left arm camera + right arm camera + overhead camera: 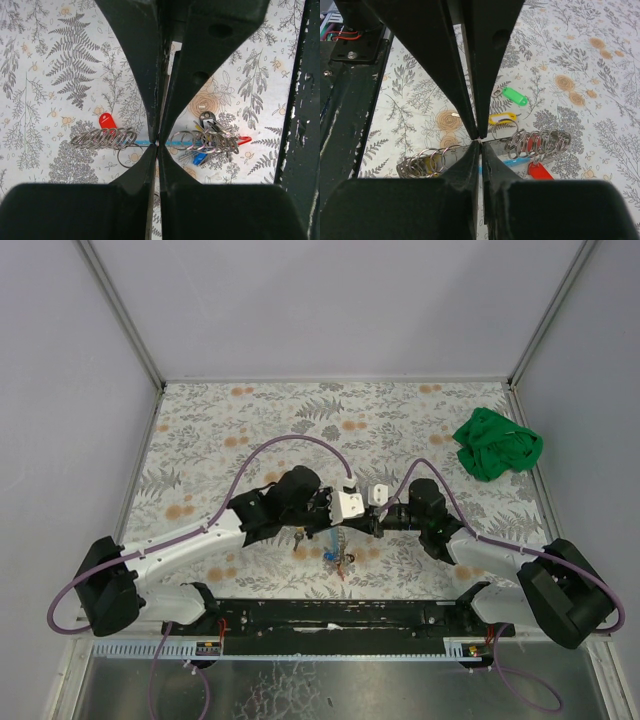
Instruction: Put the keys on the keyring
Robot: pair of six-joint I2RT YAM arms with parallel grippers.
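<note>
1. The floral surface (200,430) is carrying everything. A crumpled green cloth (497,443) is lying at 2 o'clock in the top view, well apart from the work.
2. The left claw (157,142) is showing its jaws pressed together at the tips, right over a thin blue bar (142,142). I cannot tell whether it is pinching anything there.
3. The right claw (479,140) is also closed tip to tip. A faint glint is sitting where the tips meet, possibly ring wire, but I cannot tell.
4. The keyrings (540,142) are lying in two coiled bunches, at 3 and 8 o'clock from the right claw, with a red tag (540,171) touching the 3 o'clock bunch.
5. The green key (515,96) is lying at 1 o'clock from the right claw, its long axis running 10 to 4. The yellow key (502,119) is lying nearer, running 9 to 3, just beside the rings. Neither is being held.
6. Only the right wrist view is showing both keys. The left wrist view is showing a blue tag (200,158) and bare metal keys (210,122) instead, so the right arm is probably the nearer one for the pick.
</note>
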